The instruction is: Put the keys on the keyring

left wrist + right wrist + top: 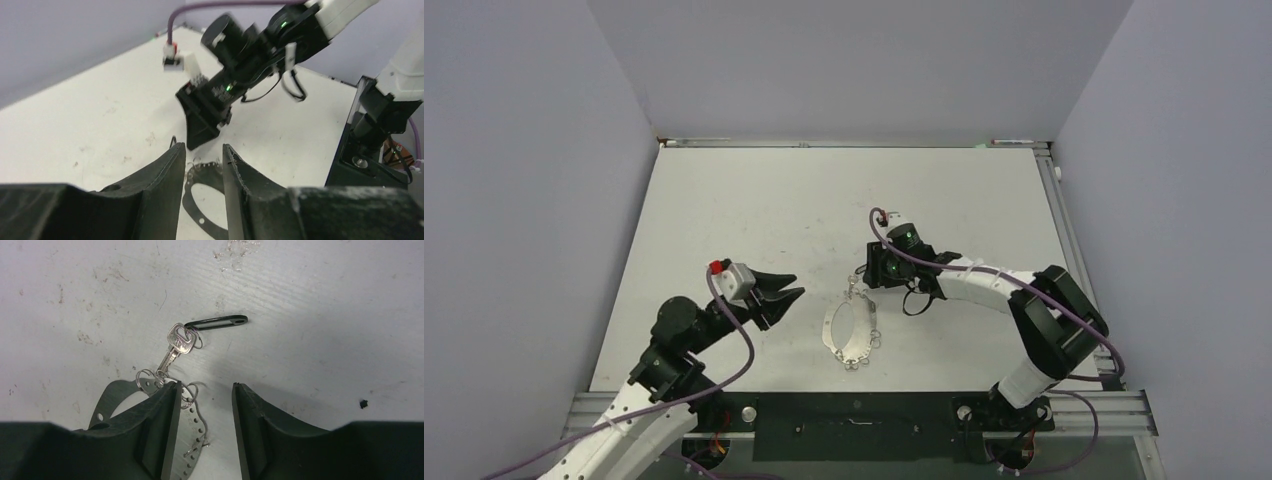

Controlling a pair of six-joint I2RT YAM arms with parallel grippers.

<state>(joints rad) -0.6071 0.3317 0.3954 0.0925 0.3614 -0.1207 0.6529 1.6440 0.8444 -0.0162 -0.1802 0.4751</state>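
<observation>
Two half-open, empty jaw pairs, left gripper point(202, 147) and right gripper point(205, 385); key point(177, 342) at keyring point(112, 395) rim, right-wrist view only.

My right fingers point(155, 440) cover much of the keyring point(112, 392); from above, the key point(856, 290) is too small to make out.

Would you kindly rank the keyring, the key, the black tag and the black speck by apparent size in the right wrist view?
1. keyring, though only partly visible.
2. key and black tag: similar length, too close to rank.
3. black speck.
</observation>
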